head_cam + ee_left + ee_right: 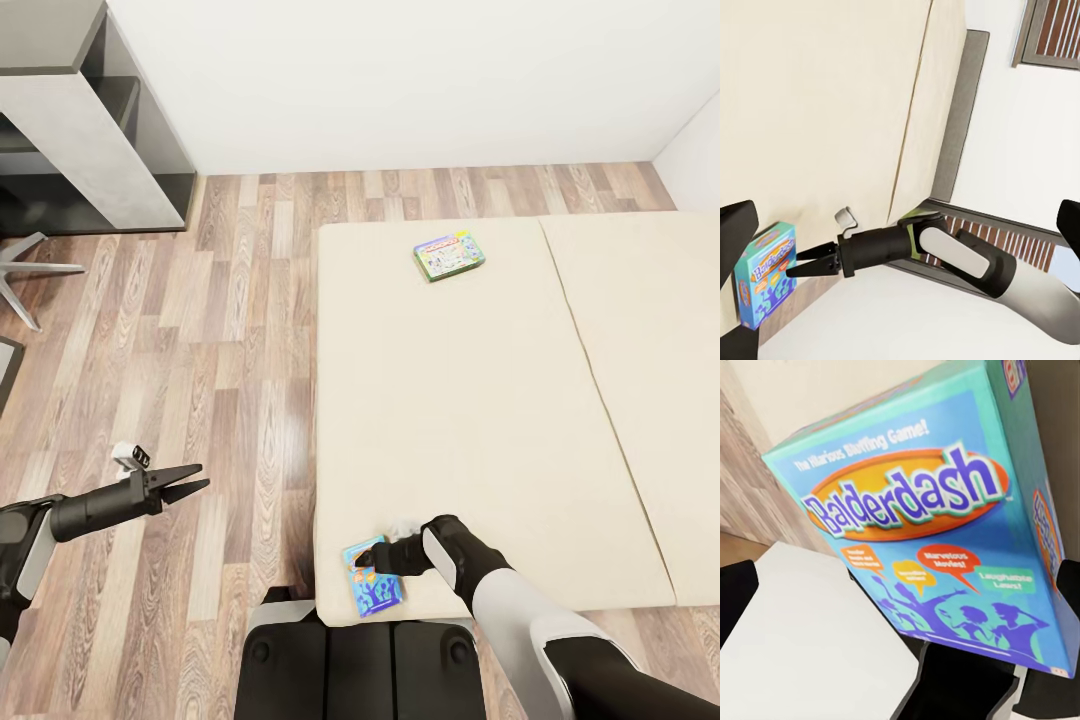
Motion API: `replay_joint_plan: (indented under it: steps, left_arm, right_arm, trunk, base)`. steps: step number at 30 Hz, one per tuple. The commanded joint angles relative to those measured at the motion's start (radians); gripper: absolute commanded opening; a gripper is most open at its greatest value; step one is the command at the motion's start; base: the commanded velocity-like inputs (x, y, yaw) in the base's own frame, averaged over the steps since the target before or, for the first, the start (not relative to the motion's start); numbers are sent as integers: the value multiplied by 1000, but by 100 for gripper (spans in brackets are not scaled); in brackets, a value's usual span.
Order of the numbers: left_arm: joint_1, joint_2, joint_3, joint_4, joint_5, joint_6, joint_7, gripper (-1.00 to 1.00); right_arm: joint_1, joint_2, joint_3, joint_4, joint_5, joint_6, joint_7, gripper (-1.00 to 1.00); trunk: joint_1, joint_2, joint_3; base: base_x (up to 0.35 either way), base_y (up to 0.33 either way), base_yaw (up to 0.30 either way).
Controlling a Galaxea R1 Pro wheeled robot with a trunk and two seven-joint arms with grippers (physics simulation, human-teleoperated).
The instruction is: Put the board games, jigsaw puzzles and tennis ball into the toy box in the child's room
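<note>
On the cream bed [480, 400], a blue board game [373, 580] lies at the near left corner. My right gripper [362, 562] is open, and its fingertips are at the box's edge. The left wrist view also shows this gripper [796, 268] pointing at the blue board game [765, 274]. The box's "Balderdash" lid [922, 525] sits close in front of the right wrist camera. A green-bordered board game [449, 256] lies flat near the bed's far edge. My left gripper [195, 480] hangs open over the wood floor, left of the bed. The toy box, jigsaw puzzles and tennis ball are out of view.
A light grey and dark desk unit [90, 140] stands at the far left against the white wall. A chair's star base [30, 270] is beside it. Wood floor [230, 330] runs between desk and bed. The grey headboard [960, 112] and brown shutters [1050, 34] are beyond the mattress.
</note>
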Motion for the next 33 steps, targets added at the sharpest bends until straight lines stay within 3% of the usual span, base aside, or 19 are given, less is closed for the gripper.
replay_joint_plan:
  steps: [1,25,33]
  left_arm:
    - [0,0,0,0,1,11,-3,100]
    - [0,0,-1,0,-1,11,-2,100]
    - [0,0,0,0,-1,11,-2,100]
  right_arm:
    - [0,0,2,-1,-8,4,-3,100]
    - [0,0,-1,1,-14,5,-1,100]
    - [0,0,-2,37,-39,2,4,100]
  trunk:
    - [1,-1,-1]
    - [1,-1,-1]
    - [1,-1,-1]
  base:
    - [0,0,0]
    - [0,0,0]
    - [0,0,0]
